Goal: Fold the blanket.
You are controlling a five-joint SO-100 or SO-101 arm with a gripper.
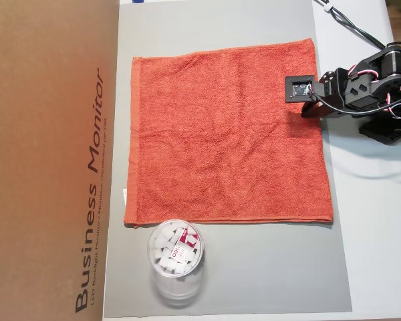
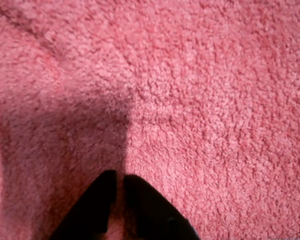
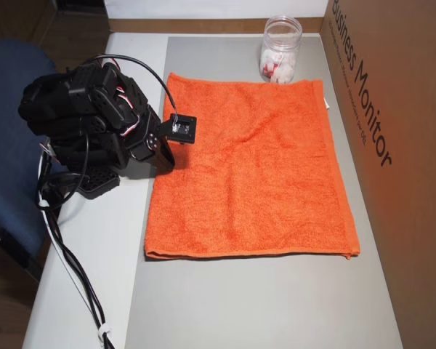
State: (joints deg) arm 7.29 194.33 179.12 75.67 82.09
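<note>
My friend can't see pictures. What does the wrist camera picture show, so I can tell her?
Fuzzy orange-red terry-cloth blanket fills almost the whole picture, seen from very close. At the bottom edge, the two black fingertips of the robot's end effector poke in, nearly closed with only a thin gap between them, right over the cloth. A dark shadow falls across the blanket's lower left.

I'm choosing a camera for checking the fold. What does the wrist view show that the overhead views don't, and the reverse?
Only the wrist view shows the end effector tips, nearly closed, against the terry pile. Only the overhead views show the blanket lying flat and folded on the grey mat, the clear cup and the cardboard box. Both show the blanket's orange-red cloth.
</note>
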